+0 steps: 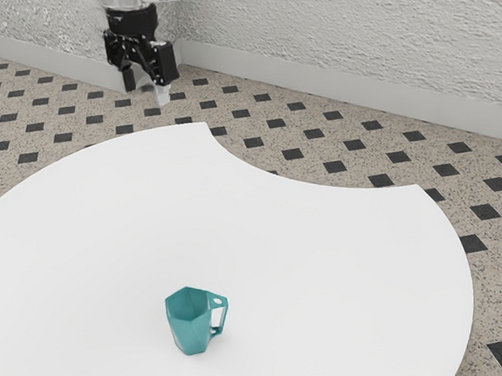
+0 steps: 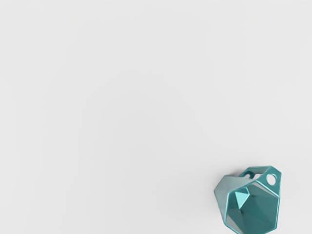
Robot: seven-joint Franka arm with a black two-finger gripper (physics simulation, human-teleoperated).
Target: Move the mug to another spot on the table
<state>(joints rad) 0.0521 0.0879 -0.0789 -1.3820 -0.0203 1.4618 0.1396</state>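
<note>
A teal faceted mug (image 1: pixel 194 319) stands upright on the white table (image 1: pixel 331 274), near its middle, with its handle toward the exterior view's right. My gripper (image 1: pixel 144 89) hangs high above the table's far left part, far from the mug, its fingers open with nothing between them. In the wrist view the mug (image 2: pixel 248 204) is seen from above, its open mouth and handle showing, well off to one side of my hand.
The white table has a curved notch cut into its far edge (image 1: pixel 236 160). Around it lies a speckled floor with black diamond tiles (image 1: pixel 370 137), and a rough grey wall (image 1: pixel 353 30) runs behind.
</note>
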